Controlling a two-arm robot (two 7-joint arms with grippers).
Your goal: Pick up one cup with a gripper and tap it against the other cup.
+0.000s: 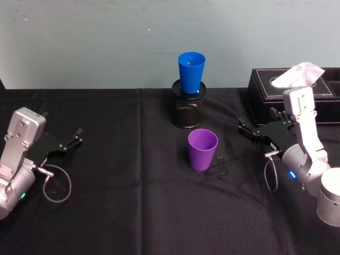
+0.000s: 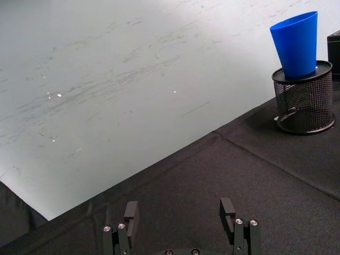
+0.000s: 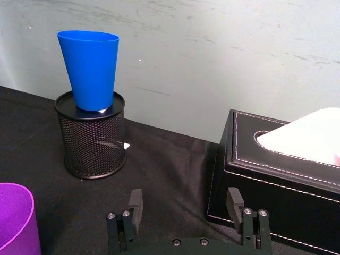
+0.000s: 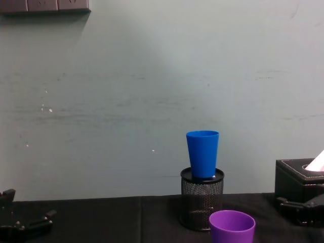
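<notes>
The squat purple plastic cup (image 1: 203,149) stands free at mid-desk, the tall blue plastic cup (image 1: 191,72) perched atop a black mesh pen holder (image 1: 187,109) behind. Right claw (image 1: 255,131) spread nearby, left claw (image 1: 69,142) spread, idle. A hard tap could topple that perched cup.

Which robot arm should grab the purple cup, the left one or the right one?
Probably the right. The right tool sits open beside the purple cup, pointing past it. The left tool is open too, but much farther away across the table.
</notes>
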